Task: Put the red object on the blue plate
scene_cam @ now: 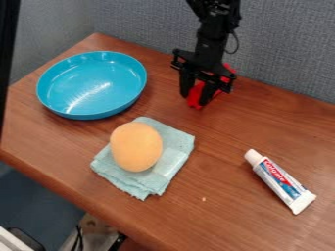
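1. So, the black robot arm (214,25) comes down from the top of the pic & stands almost straight up over the brown wood table (236,137).
2. Its black gripper (199,91) points straight down, tips right by the table top.
3. The jaws are partly closed around the small red plastic block (198,94), one on each side of it. The block sits between them, low at the table. Can't tell if it's lifted off the wood or not.
4. The round blue plastic plate w/ a raised rim (92,83) is on the left, apart from the block & gripper.
5. A pale teal cloth (147,155) lies near the front edge, w/ an orange round ball thing (135,146) on top.
6. A white toothpaste tube w/ red marks (280,179) lies on the right side, well apart from the rest.
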Available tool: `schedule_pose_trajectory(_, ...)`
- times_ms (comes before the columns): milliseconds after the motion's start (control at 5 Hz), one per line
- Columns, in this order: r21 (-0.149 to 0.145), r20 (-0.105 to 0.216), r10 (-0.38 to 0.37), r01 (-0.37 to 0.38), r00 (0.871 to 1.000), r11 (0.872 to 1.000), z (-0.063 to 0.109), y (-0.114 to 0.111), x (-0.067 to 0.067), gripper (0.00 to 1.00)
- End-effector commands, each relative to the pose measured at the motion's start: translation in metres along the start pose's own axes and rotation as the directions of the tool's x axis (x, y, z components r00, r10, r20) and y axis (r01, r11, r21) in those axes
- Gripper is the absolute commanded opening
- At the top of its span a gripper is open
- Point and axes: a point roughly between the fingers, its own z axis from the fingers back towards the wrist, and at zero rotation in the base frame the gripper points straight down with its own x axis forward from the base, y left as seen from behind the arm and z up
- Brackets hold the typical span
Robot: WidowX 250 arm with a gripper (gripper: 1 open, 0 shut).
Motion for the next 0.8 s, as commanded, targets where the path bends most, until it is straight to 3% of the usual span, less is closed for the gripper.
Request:
schedule_pose_trajectory(0,0.01,0.02,0.007,-0.007,1.0,1.0,0.008,0.005,0.002,0.0)
schedule_pose_trajectory(600,0.006,0.03,0.055,-0.055,0.998,0.998,0.016,0.023,-0.002,0.0)
